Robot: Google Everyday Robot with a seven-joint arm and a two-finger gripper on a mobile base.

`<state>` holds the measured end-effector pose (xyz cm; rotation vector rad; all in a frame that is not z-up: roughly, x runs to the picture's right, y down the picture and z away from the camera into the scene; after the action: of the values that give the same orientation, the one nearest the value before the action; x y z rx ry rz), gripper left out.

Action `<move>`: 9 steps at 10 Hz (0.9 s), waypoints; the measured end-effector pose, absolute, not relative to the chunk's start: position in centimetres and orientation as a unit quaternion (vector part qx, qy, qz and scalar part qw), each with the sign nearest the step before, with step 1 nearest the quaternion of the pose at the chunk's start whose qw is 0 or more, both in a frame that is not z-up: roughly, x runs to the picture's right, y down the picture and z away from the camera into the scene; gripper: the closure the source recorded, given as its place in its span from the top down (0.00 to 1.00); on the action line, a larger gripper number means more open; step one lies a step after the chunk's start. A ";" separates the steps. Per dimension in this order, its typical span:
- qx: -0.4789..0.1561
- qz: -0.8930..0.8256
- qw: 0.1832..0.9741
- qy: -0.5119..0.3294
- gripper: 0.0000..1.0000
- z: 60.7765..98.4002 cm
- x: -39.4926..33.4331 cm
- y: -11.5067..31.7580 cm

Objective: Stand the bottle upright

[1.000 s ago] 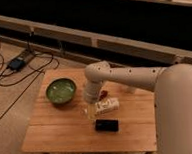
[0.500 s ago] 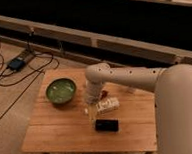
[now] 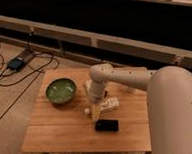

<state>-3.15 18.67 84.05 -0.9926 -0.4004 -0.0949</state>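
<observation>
The bottle (image 3: 109, 105) is whitish and lies on its side near the middle of the wooden table (image 3: 53, 132). Its left part is hidden behind my gripper. My gripper (image 3: 95, 108) points down from the white arm (image 3: 119, 77) and sits at the bottle's left end, right on or just above it. A small pale piece (image 3: 86, 111) shows just left of the gripper; I cannot tell whether it is the bottle's cap or a separate block.
A green bowl (image 3: 60, 91) stands on the table's left side. A flat black phone (image 3: 107, 125) lies just in front of the bottle. My arm's large white body (image 3: 175, 115) fills the right. Cables (image 3: 18, 65) lie on the floor to the left.
</observation>
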 end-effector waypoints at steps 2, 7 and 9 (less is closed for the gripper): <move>-0.478 -0.051 0.856 -0.189 0.58 84.9 -3.0 19.1; -0.473 -0.065 0.858 -0.189 0.12 84.2 -2.9 19.0; -0.462 -0.073 0.861 -0.199 0.00 82.2 -3.8 18.4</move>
<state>-3.78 18.37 82.23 -0.9699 -0.4166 -0.1538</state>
